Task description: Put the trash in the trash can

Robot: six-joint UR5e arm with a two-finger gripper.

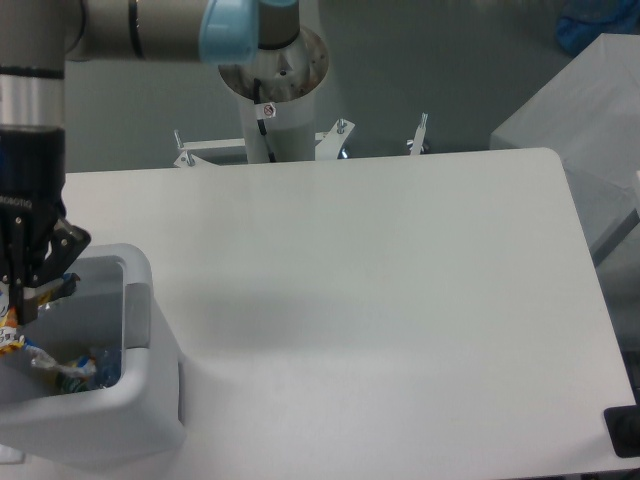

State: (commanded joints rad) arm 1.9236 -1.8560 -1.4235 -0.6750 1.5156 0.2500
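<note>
One claw, mine, hung at the far left of the view, its tip just above the open mouth of the white bin. My fingers were pinched together on the snack bag, of which only an orange and blue scrap showed at the frame's left edge, hanging down inside the bin's walls. Below it, on the bin floor, lay the crushed bottle beside a crumpled wrapper, partly hidden by the near wall. On the right rim sat the grey tab. To the right of the bin the white table stretched away, and behind it stood the arm's pedestal.

The step in hand, as I judged it, was the release. To do it well I would have opened only with the bag hanging wholly between the walls, since a light foil bag dropped over a rim may drape there or slide outside. I would have spread the fingers wide, as foil can cling to a pad, and lifted straight up afterward to avoid catching the rim or the tab.
</note>
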